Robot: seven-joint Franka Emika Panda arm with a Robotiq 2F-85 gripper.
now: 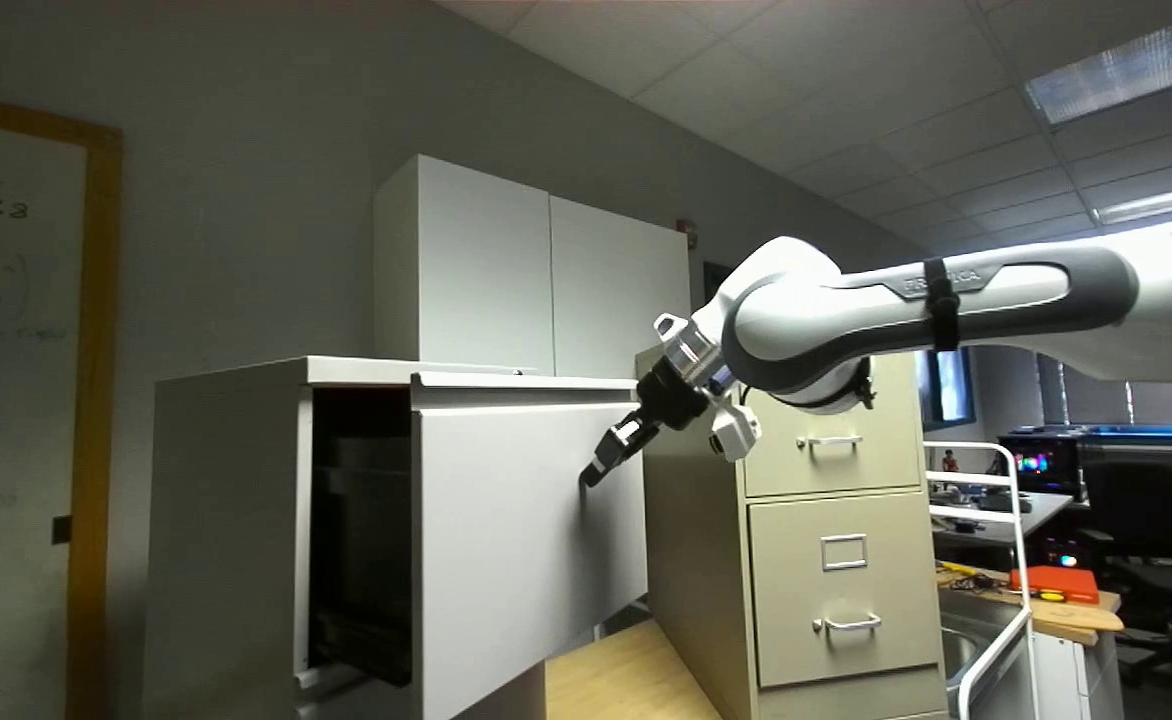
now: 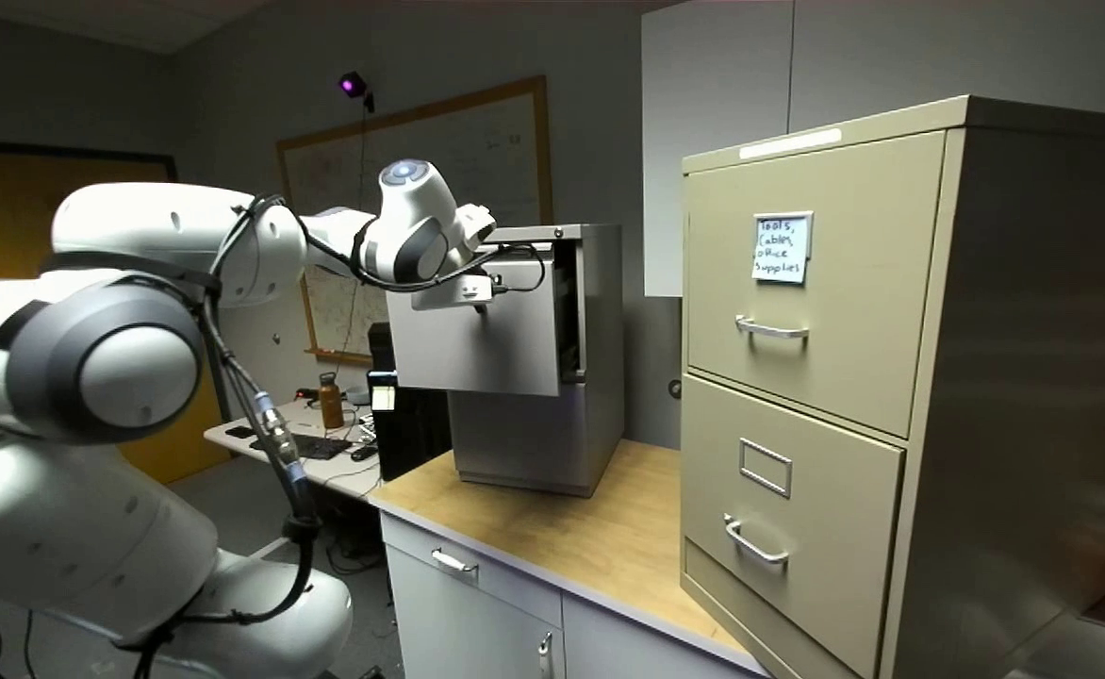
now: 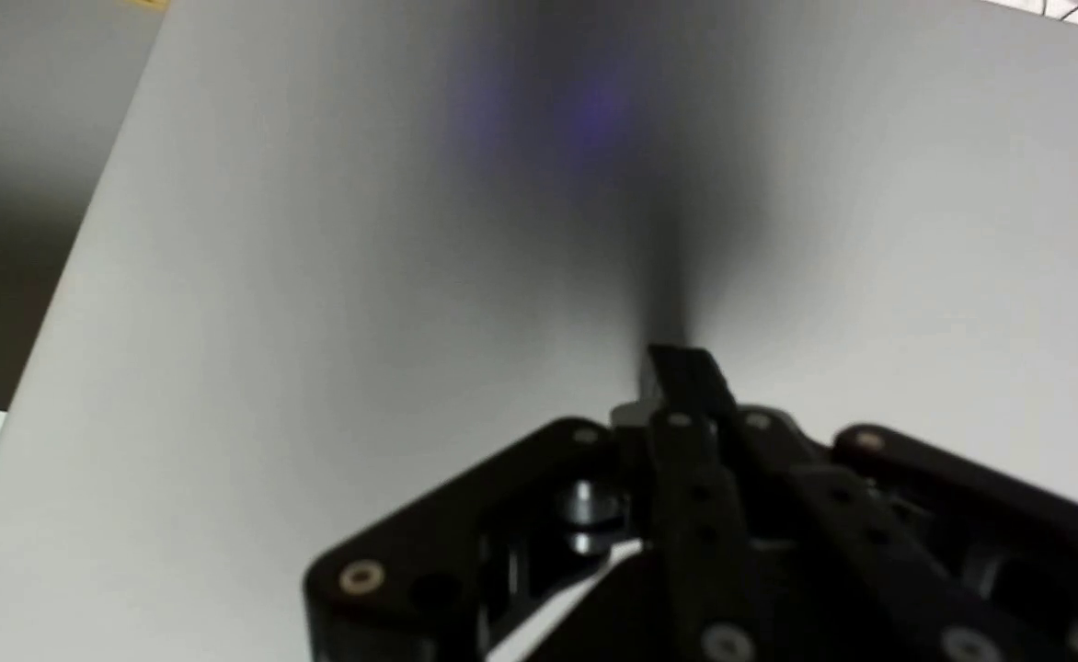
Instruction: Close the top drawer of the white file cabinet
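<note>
The white file cabinet point(image 1: 226, 500) stands at the left in an exterior view and behind the arm in an exterior view point(image 2: 604, 339). Its top drawer point(image 1: 516, 530) is pulled partway out, with a dark gap between front and cabinet body; it also shows in an exterior view point(image 2: 477, 349). Its flat front fills most of the wrist view point(image 3: 318, 322). My gripper point(image 1: 591, 475) points down at the drawer front, its tip at or very close to the surface; contact is not certain. In the wrist view the fingers point(image 3: 682, 368) are together with nothing between them.
A beige cabinet point(image 1: 841, 560) with handled drawers stands beside the drawer front; it also shows in an exterior view point(image 2: 798, 377). The white cabinet stands on a wooden counter point(image 2: 515, 514). A white two-door cupboard point(image 1: 546, 270) hangs behind. Cables point(image 2: 251, 377) run along the arm.
</note>
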